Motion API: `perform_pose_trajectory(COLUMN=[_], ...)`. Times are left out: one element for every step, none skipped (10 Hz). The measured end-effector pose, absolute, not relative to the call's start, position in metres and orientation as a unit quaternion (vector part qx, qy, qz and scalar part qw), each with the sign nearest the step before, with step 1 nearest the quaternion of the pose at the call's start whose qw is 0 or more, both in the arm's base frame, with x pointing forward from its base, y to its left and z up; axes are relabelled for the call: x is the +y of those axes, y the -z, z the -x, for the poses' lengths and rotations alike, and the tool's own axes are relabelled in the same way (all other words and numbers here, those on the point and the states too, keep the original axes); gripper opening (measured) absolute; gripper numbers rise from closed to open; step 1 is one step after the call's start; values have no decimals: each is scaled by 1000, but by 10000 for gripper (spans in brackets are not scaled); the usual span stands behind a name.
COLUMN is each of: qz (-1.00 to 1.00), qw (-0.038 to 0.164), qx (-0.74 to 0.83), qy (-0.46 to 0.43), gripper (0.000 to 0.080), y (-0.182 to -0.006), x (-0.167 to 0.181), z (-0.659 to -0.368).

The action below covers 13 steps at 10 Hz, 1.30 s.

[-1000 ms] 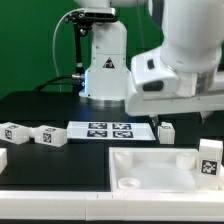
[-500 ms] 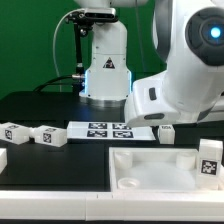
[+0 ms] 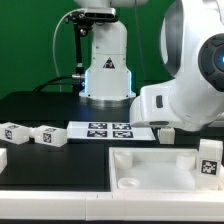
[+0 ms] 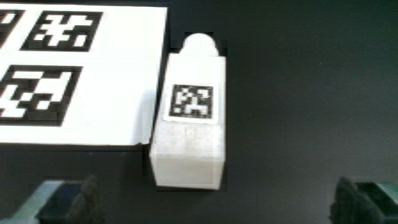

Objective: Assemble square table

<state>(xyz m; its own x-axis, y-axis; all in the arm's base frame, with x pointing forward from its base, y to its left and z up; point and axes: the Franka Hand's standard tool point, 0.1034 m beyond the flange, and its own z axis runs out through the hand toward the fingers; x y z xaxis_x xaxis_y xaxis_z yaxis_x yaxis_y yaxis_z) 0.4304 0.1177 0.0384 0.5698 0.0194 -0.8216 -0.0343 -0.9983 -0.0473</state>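
Descending off-centre is to be avoided: with the fingers spread wide and empty, the leg just beside the marker board could be knocked askew.

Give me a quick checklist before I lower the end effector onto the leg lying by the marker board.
1. Open end effector: ok.
2. Nothing in its grip: ok.
3. The leg about centred between the fingers: ok.
4. Finger room on the marker board side: cannot tell, the leg lies right beside its edge.
5. Height above the leg: cannot tell.
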Motion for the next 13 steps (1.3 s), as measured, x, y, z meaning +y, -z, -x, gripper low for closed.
perform_pose_trajectory(qz=[888,884,876,876,876,876,877,877,876,874,875,874,874], qw=[27,5,-16,-15,-15,-15,-14,-15,-15,-17,-17,-16,-16], qx=[10,47,80,79,80,80,81,79,76,77,78,78,78], qy=[-458,-465,-475,-475,-475,-476,-474,-474,-475,-479,-478,-479,-479], gripper=[648,648,648,648,648,648,648,648,648,648,648,648,540], y=[-33,-28,-24,-24,-23,-23,-20,-14,-8,-6,-6,-6,-6], x=[116,114,114,113,112,112,113,115,119,120,119,118,118], z=[-426,-410,-399,-399,-399,-399,-397,-389,-378,-373,-374,-374,-374])
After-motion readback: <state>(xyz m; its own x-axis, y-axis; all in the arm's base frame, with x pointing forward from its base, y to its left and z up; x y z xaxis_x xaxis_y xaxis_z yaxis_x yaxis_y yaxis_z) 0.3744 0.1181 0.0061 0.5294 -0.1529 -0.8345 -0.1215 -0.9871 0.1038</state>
